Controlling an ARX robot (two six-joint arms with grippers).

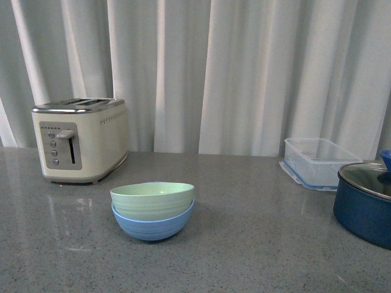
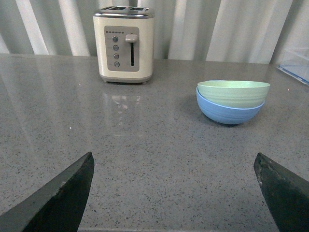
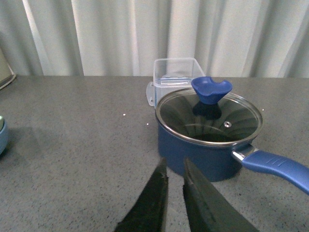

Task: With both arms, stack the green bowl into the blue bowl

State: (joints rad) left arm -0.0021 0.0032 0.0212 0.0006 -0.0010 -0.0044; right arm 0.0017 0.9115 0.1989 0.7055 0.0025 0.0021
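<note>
Already the green bowl (image 1: 153, 199) sits nested inside the blue bowl (image 1: 152, 225), near the countertop's (image 1: 244, 244) middle, right of the toaster (image 1: 80, 140). Left gripper (image 2: 174, 193) is spread wide, holding nothing; right gripper (image 3: 175, 198) has its 2 fingers nearly pressed together, empty, near the pot (image 3: 210, 140).

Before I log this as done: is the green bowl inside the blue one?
Yes. The green bowl sits nested upright in the blue bowl, whose rim shows just beneath it.

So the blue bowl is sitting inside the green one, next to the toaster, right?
Not quite: the green bowl sits inside the blue bowl, not the reverse. The front view shows green on top, blue underneath. They do stand near the toaster.
</note>
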